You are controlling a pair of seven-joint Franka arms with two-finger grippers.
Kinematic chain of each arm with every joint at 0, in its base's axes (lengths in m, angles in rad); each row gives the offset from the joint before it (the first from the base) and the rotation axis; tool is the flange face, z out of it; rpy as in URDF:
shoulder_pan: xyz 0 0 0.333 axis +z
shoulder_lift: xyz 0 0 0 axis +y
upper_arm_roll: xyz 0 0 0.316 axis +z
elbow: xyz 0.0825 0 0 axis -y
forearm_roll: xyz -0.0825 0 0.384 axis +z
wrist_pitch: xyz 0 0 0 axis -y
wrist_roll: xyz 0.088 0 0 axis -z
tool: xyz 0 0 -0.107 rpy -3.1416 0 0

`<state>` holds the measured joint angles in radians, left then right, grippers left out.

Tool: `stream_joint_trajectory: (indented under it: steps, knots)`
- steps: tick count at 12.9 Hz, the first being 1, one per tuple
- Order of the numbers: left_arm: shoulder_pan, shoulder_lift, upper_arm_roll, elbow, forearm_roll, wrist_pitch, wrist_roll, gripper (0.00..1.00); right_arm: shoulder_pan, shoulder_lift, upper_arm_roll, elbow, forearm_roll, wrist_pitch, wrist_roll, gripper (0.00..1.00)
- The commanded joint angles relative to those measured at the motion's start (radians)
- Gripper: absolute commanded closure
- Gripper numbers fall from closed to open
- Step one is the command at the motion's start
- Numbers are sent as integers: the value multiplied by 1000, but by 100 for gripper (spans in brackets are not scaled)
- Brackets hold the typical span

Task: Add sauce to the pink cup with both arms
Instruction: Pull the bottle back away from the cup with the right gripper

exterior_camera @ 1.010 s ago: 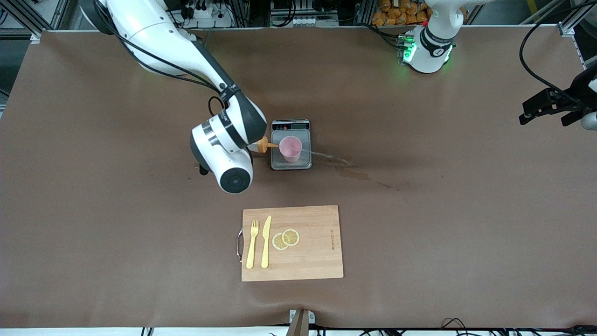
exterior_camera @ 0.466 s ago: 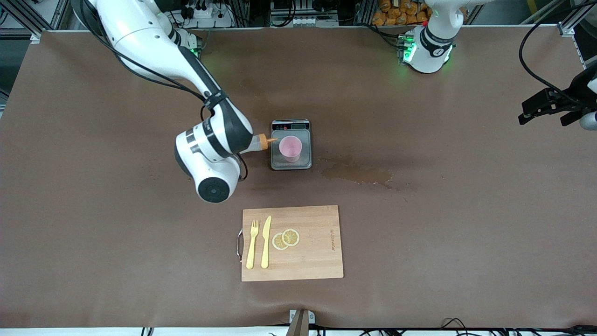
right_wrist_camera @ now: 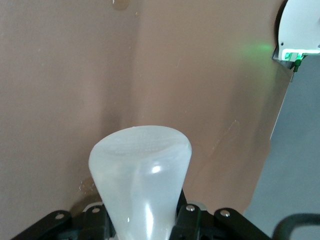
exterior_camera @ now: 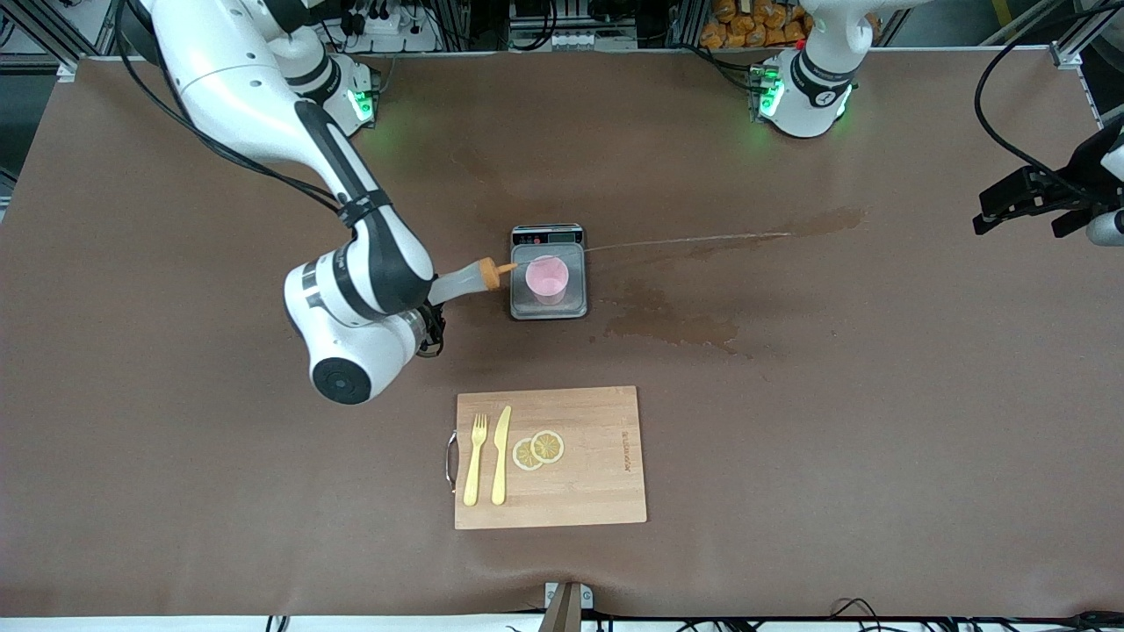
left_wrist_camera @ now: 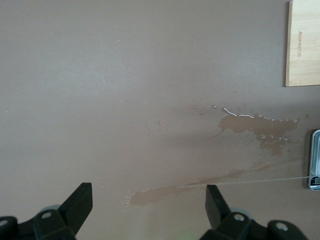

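The pink cup (exterior_camera: 546, 279) stands upright on a grey scale (exterior_camera: 571, 309) in the middle of the table. My right gripper (exterior_camera: 430, 309) is shut on the sauce bottle (exterior_camera: 458, 282), which lies tilted with its orange cap (exterior_camera: 490, 275) just beside the scale, on the side toward the right arm's end. A thin jet (exterior_camera: 667, 240) shoots from the nozzle over the cup and lands in a wet streak (exterior_camera: 821, 221) toward the left arm's end. The right wrist view shows the bottle's whitish base (right_wrist_camera: 140, 165) squeezed between the jaws. My left gripper (exterior_camera: 1023, 218) (left_wrist_camera: 147, 205) hangs open and waits over the left arm's end.
A brown puddle (exterior_camera: 676, 325) (left_wrist_camera: 260, 125) spreads on the table beside the scale. Nearer the front camera lies a wooden cutting board (exterior_camera: 597, 465) with a yellow fork (exterior_camera: 474, 461), a yellow knife (exterior_camera: 500, 456) and two lemon slices (exterior_camera: 537, 448).
My right arm has turned the bottle, keeping the nozzle close to the cup's rim. The puddle has grown, and a long new jet and streak have appeared.
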<state>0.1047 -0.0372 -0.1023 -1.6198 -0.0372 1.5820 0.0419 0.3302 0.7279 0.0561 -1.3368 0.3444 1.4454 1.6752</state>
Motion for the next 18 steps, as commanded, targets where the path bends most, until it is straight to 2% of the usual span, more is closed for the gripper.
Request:
stream_joint_trajectory:
  steps: [1, 5, 9, 10, 13, 18]
  knots:
    - [-3, -15, 1, -9, -10, -4, 1, 0, -107, -16, 13, -16, 96, -8, -136, 65]
    - [-5, -13, -4, -9, -10, -2, 1, 0, -256, -5, 13, -18, 226, -49, -326, 63]
    - [-5, -9, -13, -9, -9, 3, 1, 0, -368, 19, 13, -22, 313, -105, -465, 62]
    - [-5, -9, -13, -9, -9, 3, 1, 0, -399, 19, 13, -34, 333, -108, -494, 59]
    - [-3, -9, -13, -11, -9, 3, 1, 0, -508, 45, 13, -38, 373, -155, -618, 59]
    - [-5, -7, -14, -11, -9, 1, 1, 0, -750, 90, 11, -36, 381, -172, -768, 59]
